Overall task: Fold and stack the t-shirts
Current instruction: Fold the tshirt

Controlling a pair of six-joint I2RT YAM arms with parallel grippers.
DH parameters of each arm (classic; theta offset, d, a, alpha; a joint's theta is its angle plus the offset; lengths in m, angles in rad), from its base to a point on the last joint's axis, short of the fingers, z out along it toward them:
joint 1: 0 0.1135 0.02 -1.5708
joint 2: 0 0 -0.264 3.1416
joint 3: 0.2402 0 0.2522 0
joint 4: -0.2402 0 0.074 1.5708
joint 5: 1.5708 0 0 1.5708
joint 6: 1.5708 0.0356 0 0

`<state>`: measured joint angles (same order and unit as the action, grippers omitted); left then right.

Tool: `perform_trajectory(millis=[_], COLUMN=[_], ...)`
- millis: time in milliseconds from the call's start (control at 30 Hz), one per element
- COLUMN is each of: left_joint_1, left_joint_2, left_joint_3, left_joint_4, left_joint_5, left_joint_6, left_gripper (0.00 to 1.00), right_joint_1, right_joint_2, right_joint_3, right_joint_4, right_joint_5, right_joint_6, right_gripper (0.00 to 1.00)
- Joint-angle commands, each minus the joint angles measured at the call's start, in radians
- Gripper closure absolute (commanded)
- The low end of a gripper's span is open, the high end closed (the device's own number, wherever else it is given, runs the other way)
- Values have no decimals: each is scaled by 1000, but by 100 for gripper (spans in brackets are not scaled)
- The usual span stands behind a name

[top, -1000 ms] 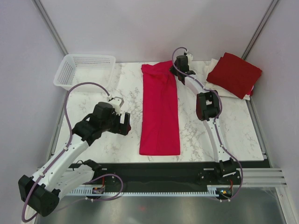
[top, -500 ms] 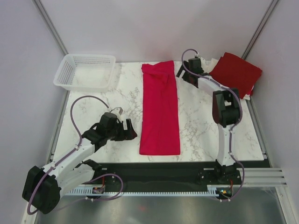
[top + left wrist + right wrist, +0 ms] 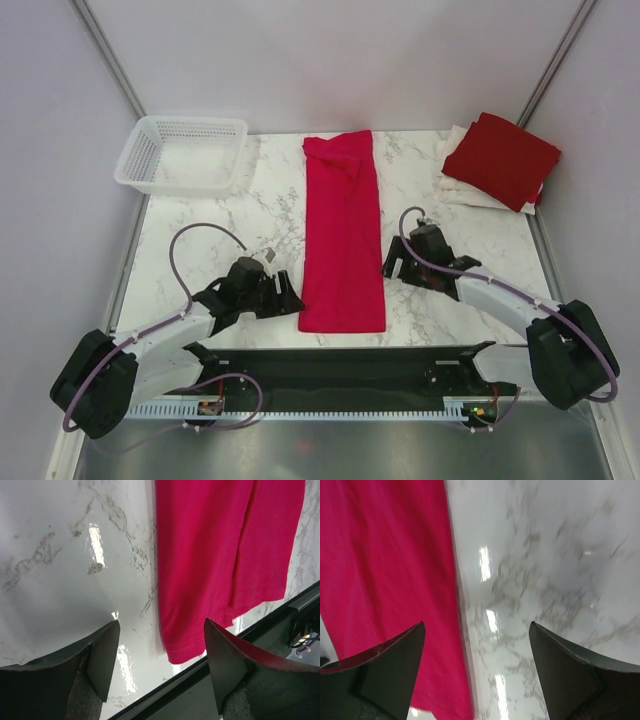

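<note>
Crimson t-shirt (image 3: 343, 240), darker red t-shirt (image 3: 502, 160), possibly cream cloth (image 3: 470, 195)

One crimson t-shirt (image 3: 343, 240), one dark red t-shirt (image 3: 502, 158), one basket (image 3: 190, 122), two hands (image 3: 286, 292) (image 3: 392, 266).

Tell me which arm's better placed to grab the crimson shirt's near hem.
Left, probably: left gripper open at the near corner of the crimson shirt; right gripper sits farther up its edge.
</note>
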<state>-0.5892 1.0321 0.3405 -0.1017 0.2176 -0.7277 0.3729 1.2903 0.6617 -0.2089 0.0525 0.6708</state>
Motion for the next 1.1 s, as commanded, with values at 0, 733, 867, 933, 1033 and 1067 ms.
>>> perform_trajectory(millis=[0,733,867,933,1033,1067], left_joint_1=[-30,-181,-182,-184,-184,-185], left_joint_2=[25,57,66,77,83,80], left_joint_3=[-32,-86,-81,-75,-70,-70], left_joint_4=[83,138,142,143,145,143], left_joint_5=[12,-41,-43,-43,-40,-41], left_joint_6=[-65,-184,-179,-176,-174,-174], left_gripper=[27,70,76,80,85,85], right_joint_1=[113,500,529,531,531,531], right_joint_2=[-115,-338,-330,-330,-335,-338], right_joint_3=[-126,-464,-479,-484,-482,-482], right_joint_4=[-75,-4,-4,-4,-20,-24], right_joint_5=[-8,-36,-8,13,36,41], right_joint_6=[91,453,473,475,480,480], right_gripper=[8,39,48,55,52,50])
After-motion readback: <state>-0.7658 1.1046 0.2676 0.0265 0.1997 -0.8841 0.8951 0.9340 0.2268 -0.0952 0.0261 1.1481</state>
